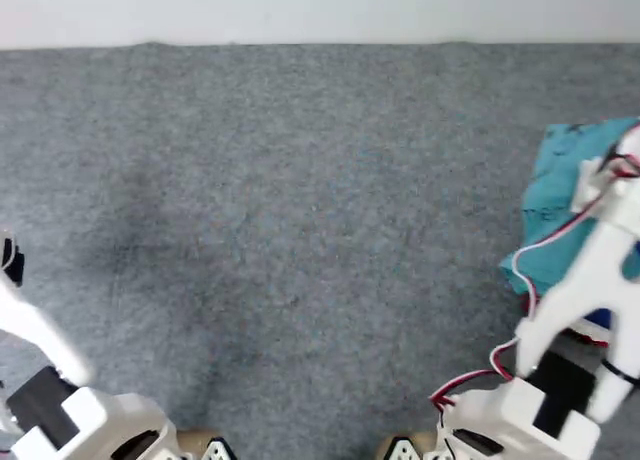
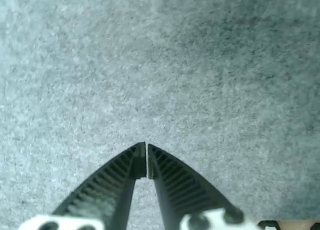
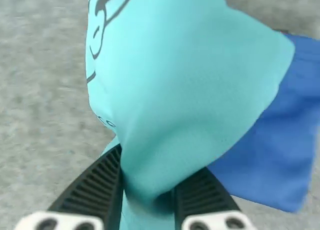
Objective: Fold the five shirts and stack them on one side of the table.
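Drawing the teal shirt (image 1: 555,210) off the pile at the table's (image 1: 300,180) right edge called, I judged, for a slow, level pull, so the cloth spread rather than bunched. In the high view the right arm (image 1: 590,280) leaned over that shirt. The left arm (image 1: 40,330) sat low at the near left. The left wrist view had the left gripper (image 2: 146,160) closed and empty above the grey cover. The right wrist view had the right gripper (image 3: 157,162) pinching a teal fold, a blue shirt (image 3: 280,150) beside it.
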Controlling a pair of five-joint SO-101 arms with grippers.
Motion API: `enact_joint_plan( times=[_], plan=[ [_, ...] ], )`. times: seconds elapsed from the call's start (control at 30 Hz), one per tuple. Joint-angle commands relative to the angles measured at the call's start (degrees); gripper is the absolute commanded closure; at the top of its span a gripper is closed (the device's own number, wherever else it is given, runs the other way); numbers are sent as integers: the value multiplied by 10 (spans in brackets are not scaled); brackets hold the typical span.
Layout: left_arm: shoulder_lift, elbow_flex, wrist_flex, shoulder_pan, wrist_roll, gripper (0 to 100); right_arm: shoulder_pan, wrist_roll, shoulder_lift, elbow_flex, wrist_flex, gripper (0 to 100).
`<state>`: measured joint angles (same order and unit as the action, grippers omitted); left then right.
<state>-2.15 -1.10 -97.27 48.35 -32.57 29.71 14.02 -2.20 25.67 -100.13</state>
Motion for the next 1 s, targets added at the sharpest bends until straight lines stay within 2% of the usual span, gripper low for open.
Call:
enact_joint_plan(
  times=[0.0, 0.23, 0.43, 0.57, 0.67, 0.83, 0.9, 0.97],
  plan=[
    [-28, -22, -6, -11, 0, 985, 50, 20, -28, 4, 16, 990],
    [-28, -22, -7, -10, 0, 985, 104, 47, -9, 4, 47, 990],
    [-28, -22, -22, -9, 0, 985, 161, 68, 90, 4, 111, 990],
    [-28, -22, -22, -8, 0, 985, 167, 101, 150, 4, 144, 983],
    [-28, -22, -22, -8, 0, 985, 167, 98, 176, 8, 142, 884],
    [-25, -21, -22, -8, 0, 985, 167, -4, 138, 60, 125, 627],
    [-25, -21, -22, -9, 0, 985, 158, -23, 111, 84, 97, 582],
    [-25, -21, -22, -9, 0, 985, 131, -15, 88, 92, 58, 602]
  ],
)
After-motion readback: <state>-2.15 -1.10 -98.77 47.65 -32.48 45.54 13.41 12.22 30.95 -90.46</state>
